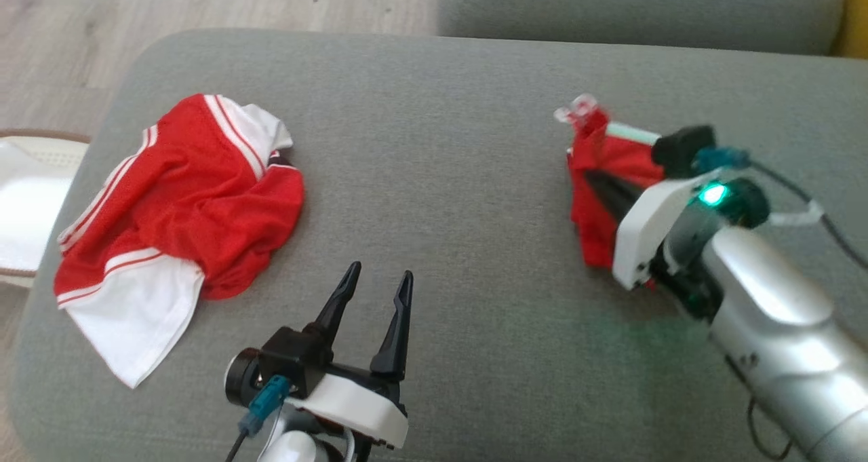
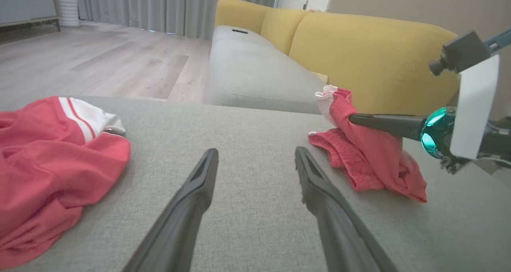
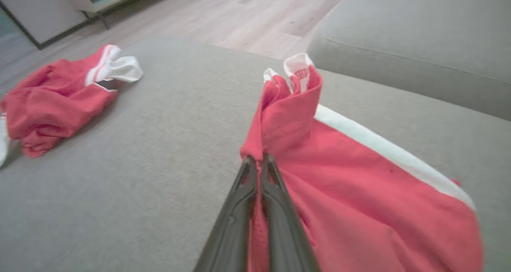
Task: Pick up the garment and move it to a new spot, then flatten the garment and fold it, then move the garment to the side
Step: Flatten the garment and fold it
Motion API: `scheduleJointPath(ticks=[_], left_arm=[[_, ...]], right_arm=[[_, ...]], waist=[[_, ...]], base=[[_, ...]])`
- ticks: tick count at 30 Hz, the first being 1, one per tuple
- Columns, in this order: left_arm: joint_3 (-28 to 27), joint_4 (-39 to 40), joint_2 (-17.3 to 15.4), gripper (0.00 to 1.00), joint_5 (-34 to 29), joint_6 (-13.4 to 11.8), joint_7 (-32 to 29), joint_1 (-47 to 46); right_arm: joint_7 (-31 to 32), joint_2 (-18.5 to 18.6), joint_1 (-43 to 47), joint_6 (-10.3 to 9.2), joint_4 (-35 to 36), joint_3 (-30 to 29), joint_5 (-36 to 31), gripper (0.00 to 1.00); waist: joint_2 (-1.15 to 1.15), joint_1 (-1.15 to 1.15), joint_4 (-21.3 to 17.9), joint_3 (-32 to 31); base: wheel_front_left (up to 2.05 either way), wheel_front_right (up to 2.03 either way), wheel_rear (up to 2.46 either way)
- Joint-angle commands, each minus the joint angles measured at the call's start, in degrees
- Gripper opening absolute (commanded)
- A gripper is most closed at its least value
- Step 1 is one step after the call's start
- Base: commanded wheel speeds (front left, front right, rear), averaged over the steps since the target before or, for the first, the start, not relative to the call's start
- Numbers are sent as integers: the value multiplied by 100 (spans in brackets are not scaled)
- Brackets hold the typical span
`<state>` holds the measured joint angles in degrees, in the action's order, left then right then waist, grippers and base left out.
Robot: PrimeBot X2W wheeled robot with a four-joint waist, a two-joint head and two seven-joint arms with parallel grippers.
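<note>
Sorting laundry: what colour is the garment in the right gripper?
Garment: red, white stripe; best in right wrist view.

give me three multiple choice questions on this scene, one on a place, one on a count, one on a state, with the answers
1. In the head view, where on the grey cushion does the crumpled red and white garment lie?
A. left side
B. right side
C. far edge

2. How many garments are on the cushion?
A. one
B. two
C. three

3. What is the right gripper doing?
A. standing open
B. shut on the smaller red garment
C. shut on nothing

Answers:
1 A, it lies toward the robot's left.
2 B, there is the crumpled one and the smaller one.
3 B, a red fold is clamped in it and lifted off the cushion.
</note>
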<state>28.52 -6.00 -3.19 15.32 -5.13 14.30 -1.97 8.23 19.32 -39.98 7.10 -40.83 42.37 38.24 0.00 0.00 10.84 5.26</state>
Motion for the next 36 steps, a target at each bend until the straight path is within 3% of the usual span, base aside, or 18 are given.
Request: scheduleJointPath(ticks=[1,4,12,17,22,29,36], left_arm=[[-148,150,31,100,68,-49,70,-152],[-144,131,31,100,88,-87,70,-132],[-249,166,31,100,46,-150,70,25],[-356,182,31,100,-23,-129,70,105],[-431,153,31,100,-108,-78,70,120],[-581,104,31,100,-202,-48,70,273],[-974,284,-2,100,-305,-130,70,775]], right_arm=[[-13,-74,47,39,276,0,-6,100],[-258,-94,317,39,695,-268,141,100],[-581,598,1327,39,1369,-1310,38,100],[-559,820,2073,39,1812,-1886,-133,100],[-495,667,2582,39,2265,-2200,-351,100],[-529,218,3194,39,2671,-2189,-566,100],[-1292,-53,3697,39,2722,-2277,-1069,100]], waist=[[0,0,78,-21],[0,0,111,-89],[0,0,-64,-243],[0,0,-298,-274],[0,0,-467,-322],[0,0,-543,-589],[0,0,-634,-822]], base=[[0,0,0],[0,0,0],[0,0,0],[0,0,0],[0,0,0],[0,0,0],[0,0,0]])
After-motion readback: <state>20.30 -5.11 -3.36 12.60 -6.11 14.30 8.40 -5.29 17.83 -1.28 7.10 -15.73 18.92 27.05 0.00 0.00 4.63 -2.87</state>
